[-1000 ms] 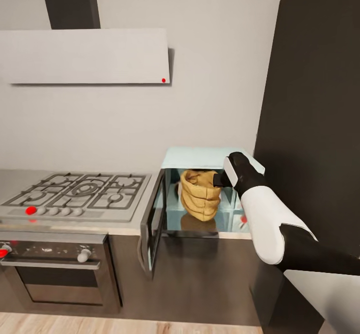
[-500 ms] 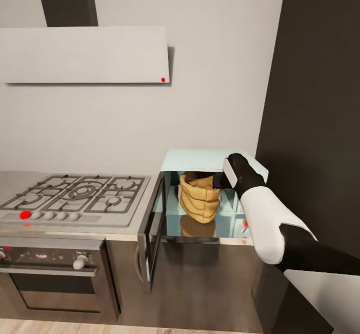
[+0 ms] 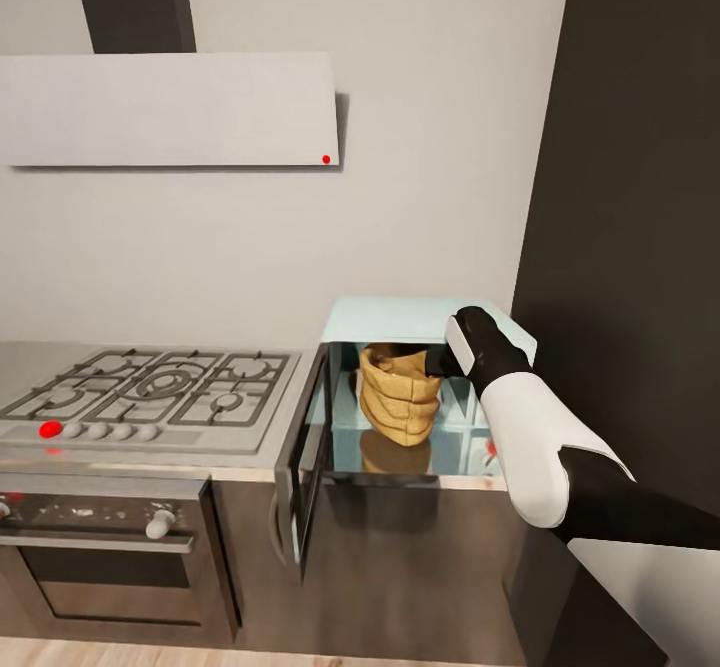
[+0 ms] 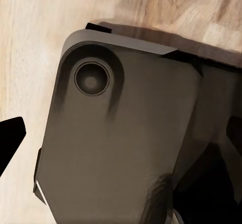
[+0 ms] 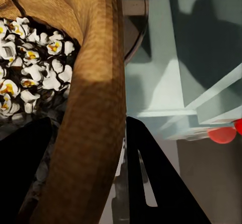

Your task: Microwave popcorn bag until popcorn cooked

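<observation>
right hand (image 3: pixel 436 360) seemingly pinching popcorn bag (image 3: pixel 400 392) rim, inside microwave (image 3: pixel 400 319)

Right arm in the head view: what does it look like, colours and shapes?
The right arm has smooth rounded shells: a glossy white forearm segment, black at the elbow end and black again at the wrist, with a small white panel near the wrist. Its pincer has flat black fingers. No cables or markings are visible.

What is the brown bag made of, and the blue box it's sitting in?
The popcorn bag looks like crumpled tan paper: matte, with ridges and a rolled rim. The microwave looks like smooth painted metal or plastic in pale mint; its floor is glossy, mirroring the bag. Its open door seems to be dark glass.
</observation>
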`<state>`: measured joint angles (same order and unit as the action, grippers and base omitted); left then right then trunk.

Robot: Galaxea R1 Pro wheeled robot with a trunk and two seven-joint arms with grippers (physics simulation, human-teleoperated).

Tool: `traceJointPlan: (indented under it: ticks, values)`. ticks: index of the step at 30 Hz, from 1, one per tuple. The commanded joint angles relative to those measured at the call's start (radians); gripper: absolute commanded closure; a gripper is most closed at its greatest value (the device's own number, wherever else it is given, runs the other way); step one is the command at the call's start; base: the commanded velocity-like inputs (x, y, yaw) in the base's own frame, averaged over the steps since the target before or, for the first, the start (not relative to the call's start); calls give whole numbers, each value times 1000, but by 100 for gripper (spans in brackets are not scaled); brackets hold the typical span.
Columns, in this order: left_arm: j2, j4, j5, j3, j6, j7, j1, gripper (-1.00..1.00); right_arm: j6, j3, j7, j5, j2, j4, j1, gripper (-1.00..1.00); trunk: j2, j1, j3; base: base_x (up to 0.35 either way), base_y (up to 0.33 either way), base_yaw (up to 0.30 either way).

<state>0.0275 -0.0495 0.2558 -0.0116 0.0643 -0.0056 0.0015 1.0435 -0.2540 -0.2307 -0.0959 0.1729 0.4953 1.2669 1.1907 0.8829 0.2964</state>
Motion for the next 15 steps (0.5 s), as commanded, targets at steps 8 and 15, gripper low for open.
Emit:
traceJointPlan:
  ticks: [8, 15]
  values:
    - [0, -1, 4, -1, 2, -2, 0, -100, 4, -8, 3, -12, 2, -47, 0, 100, 0, 0, 1, 198, 0, 0]
    - [0, -1, 4, -1, 2, -2, 0, -100, 4, -8, 6, -13, 2, -47, 0, 100, 0, 0, 1, 138, 0, 0]
